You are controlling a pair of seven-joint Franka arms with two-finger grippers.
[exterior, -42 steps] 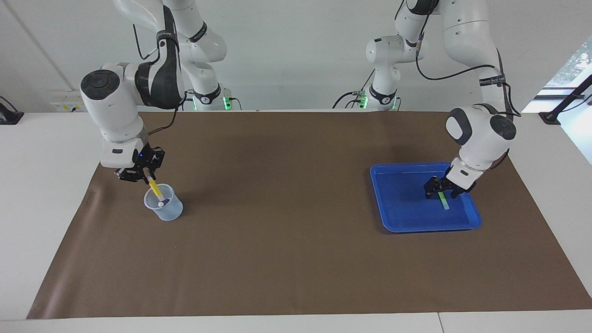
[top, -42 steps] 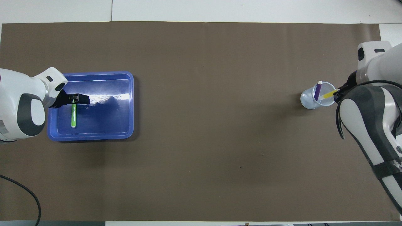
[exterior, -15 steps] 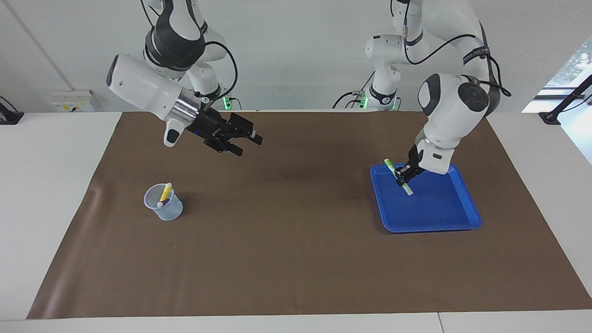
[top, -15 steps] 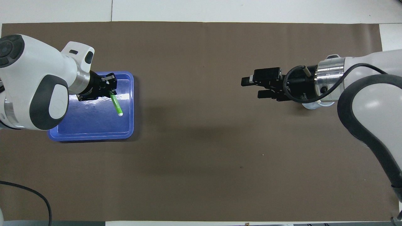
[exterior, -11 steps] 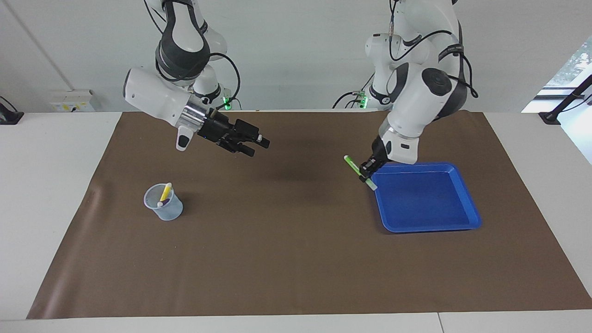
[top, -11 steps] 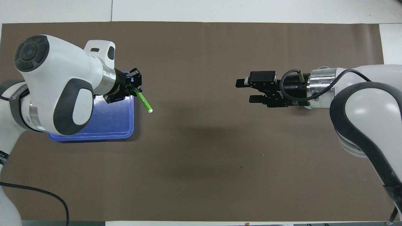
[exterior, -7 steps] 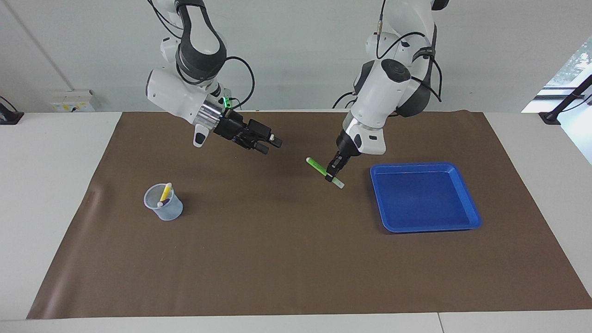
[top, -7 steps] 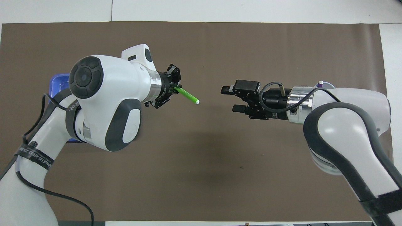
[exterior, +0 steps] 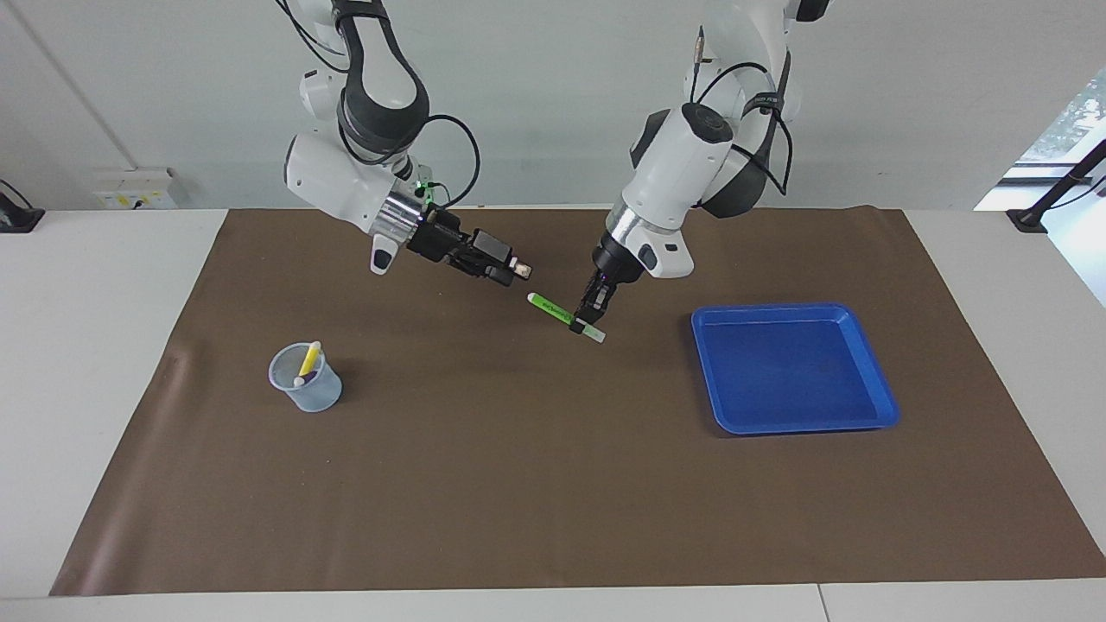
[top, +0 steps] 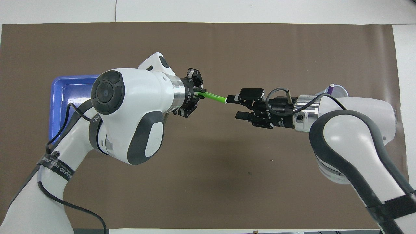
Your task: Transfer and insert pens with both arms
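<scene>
The left gripper is hanging over the mat's middle, clamping the green pen tight. The right gripper, jaws parted and gripping nothing, is sitting just beside the pen's free end.

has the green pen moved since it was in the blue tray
Yes. The green pen, held in the left gripper, is now out of the blue tray, over the mat toward the right gripper.

Bright even light, soft shadows on the mat, sharp focus
</scene>
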